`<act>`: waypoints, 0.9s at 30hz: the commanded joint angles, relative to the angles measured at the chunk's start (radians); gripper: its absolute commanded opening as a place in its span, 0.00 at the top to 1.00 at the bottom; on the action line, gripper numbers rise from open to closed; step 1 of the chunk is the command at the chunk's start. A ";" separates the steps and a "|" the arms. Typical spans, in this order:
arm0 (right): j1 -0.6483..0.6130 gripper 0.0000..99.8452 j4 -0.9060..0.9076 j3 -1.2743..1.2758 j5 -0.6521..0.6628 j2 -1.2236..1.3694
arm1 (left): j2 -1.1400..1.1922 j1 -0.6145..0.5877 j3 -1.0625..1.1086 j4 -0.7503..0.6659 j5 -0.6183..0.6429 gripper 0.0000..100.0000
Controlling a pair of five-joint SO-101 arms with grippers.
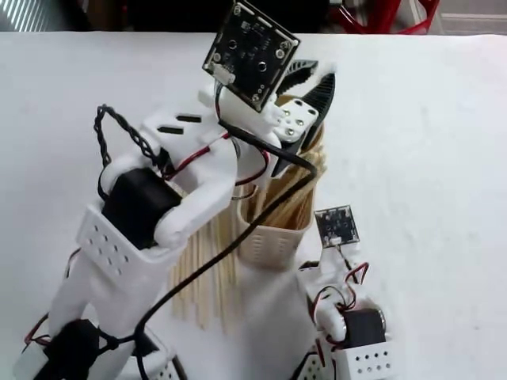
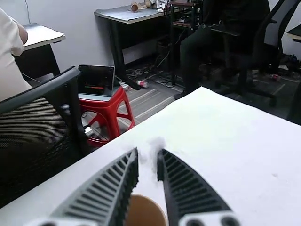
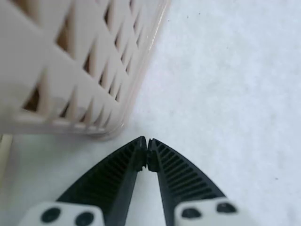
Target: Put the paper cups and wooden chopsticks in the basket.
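High view: the basket (image 1: 273, 237) is at centre, with light, stiff chopsticks (image 1: 198, 293) loose at its seven o'clock; I would pinch them mid-length. The paper cup (image 2: 142, 212), light and crushable, sits between my left gripper's slightly parted jaws; my right gripper (image 3: 146, 153) is clenched, empty.

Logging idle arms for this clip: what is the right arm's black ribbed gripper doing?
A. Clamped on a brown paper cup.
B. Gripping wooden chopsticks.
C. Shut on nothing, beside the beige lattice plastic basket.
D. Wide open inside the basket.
C: the black ribbed right gripper has its fingertips touching with nothing between them, over the white table next to the beige lattice plastic basket.
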 commanded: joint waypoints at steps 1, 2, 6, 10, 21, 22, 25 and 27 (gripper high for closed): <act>0.004 0.98 0.004 0.009 0.002 -0.007 | -0.036 -0.127 -0.018 0.009 -0.063 0.91; 0.004 0.98 0.004 0.009 0.002 -0.007 | -0.048 -0.176 -0.020 0.029 -0.071 0.91; 0.004 0.98 0.004 0.009 0.002 -0.007 | -0.091 -0.430 -0.018 0.181 -0.078 0.91; 0.004 0.98 0.004 0.009 0.002 -0.007 | -0.096 -0.713 0.074 0.311 -0.081 0.91; 0.004 0.98 0.004 0.009 0.002 -0.007 | -0.094 -0.805 0.913 -0.100 -0.092 0.91; 0.004 0.98 0.004 0.009 0.002 -0.007 | -0.088 -0.805 0.953 -0.137 -0.057 0.91; 0.004 0.98 0.004 0.009 0.002 -0.007 | -0.015 -0.800 1.039 -0.218 -0.055 0.91; 0.004 0.98 0.004 0.009 0.002 -0.007 | 0.064 -0.800 1.040 -0.222 -0.107 0.91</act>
